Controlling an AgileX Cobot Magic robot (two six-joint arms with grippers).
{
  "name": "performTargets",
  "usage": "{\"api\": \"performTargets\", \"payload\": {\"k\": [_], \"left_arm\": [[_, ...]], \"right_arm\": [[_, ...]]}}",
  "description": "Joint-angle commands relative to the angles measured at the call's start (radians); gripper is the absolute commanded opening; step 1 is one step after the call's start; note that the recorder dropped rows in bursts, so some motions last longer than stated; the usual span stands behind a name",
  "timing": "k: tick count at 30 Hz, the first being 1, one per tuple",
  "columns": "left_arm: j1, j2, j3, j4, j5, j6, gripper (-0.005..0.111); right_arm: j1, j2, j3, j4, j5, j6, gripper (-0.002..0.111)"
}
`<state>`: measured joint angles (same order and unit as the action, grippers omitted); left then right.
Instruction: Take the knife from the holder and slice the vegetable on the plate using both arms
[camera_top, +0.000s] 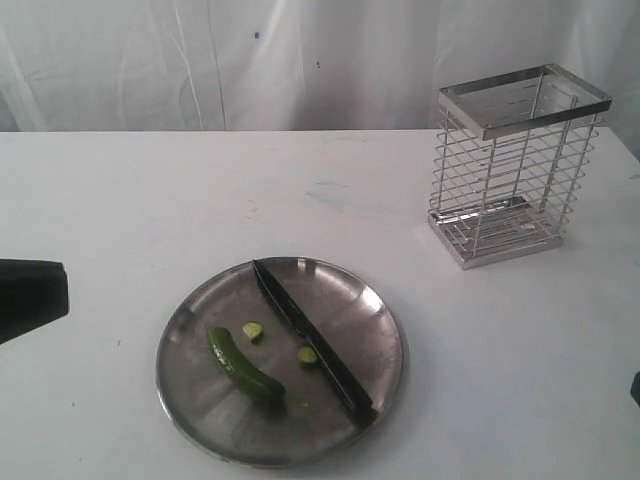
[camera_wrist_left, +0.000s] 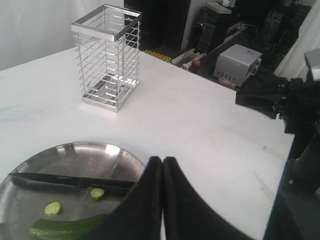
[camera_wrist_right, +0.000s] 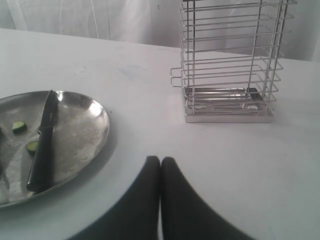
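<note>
The steel plate (camera_top: 190, 400) sits at the front centre of the white table. On it lies the green vegetable (camera_top: 243, 366), with two small cut slices (camera_top: 253, 331) beside it. The black knife (camera_top: 312, 341) rests diagonally across the plate, handle toward the front right. The wire holder (camera_top: 515, 165) stands empty at the back right. My left gripper (camera_wrist_left: 162, 161) is shut on nothing, hovering off the plate's rim; its black tip (camera_top: 35, 295) shows at the left edge. My right gripper (camera_wrist_right: 160, 160) is shut and empty, over bare table at the front right.
A white curtain hangs behind the table. In the left wrist view, the table's far edge (camera_wrist_left: 240, 95) gives way to boxes and equipment (camera_wrist_left: 237, 62) on the floor, with the other black arm (camera_wrist_left: 295, 107) beyond it.
</note>
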<state>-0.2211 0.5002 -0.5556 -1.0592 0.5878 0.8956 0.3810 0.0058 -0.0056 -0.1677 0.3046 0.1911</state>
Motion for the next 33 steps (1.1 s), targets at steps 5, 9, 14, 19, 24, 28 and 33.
{"api": "performTargets", "payload": {"k": [5, 9, 14, 19, 24, 28, 33], "left_arm": [[0.0, -0.223, 0.105, 0.447, -0.143, -0.279, 0.0], [0.0, -0.352, 0.186, 0.775, -0.235, -0.595, 0.0], [0.0, -0.459, 0.314, 0.912, -0.447, -0.739, 0.0], [0.0, -0.5, 0.46, 0.912, -0.673, -0.753, 0.0], [0.0, -0.5, 0.556, 0.953, -0.7, -0.848, 0.0], [0.0, -0.5, 0.556, 1.044, -0.683, -0.946, 0.0], [0.0, -0.5, 0.556, 1.051, -0.693, -0.949, 0.0]], "right_arm": [[-0.004, -0.006, 0.006, -0.007, -0.003, -0.005, 0.0], [-0.004, -0.006, 0.006, -0.007, -0.003, -0.005, 0.0], [-0.004, -0.006, 0.006, -0.007, -0.003, -0.005, 0.0], [-0.004, -0.006, 0.006, -0.007, -0.003, -0.005, 0.0], [-0.004, -0.006, 0.006, -0.007, -0.003, -0.005, 0.0], [-0.004, -0.006, 0.006, -0.007, -0.003, -0.005, 0.0], [-0.004, -0.006, 0.006, -0.007, -0.003, -0.005, 0.0]]}}
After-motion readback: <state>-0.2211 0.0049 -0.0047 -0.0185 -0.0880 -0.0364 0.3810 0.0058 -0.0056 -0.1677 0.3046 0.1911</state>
